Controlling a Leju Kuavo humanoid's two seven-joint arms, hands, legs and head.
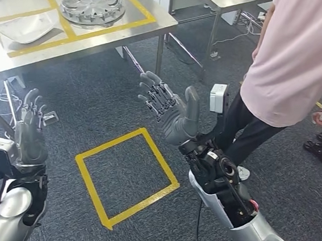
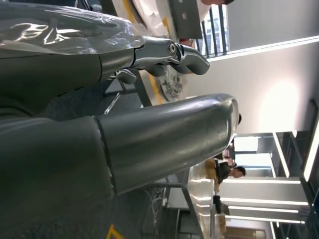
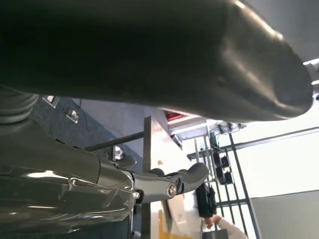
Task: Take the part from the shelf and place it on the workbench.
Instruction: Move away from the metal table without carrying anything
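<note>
While flat, round part tops workbench.

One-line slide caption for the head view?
Both hands, left hand and right hand, open and empty; wheel cover on the workbench.

**No readable text in any view**

No word, number, brand or sign can be read in these pictures. In the head view, a small white label sits on the dark wrist housing behind the right robot hand, but whatever is printed on it is too small and blurred to make out. The yellow tape lines on the worktop and the yellow tape square on the floor are plain markings with no lettering. The white box at the right wrist carries no legible mark. Both wrist views show only distant, blurred surroundings with nothing legible.
</note>
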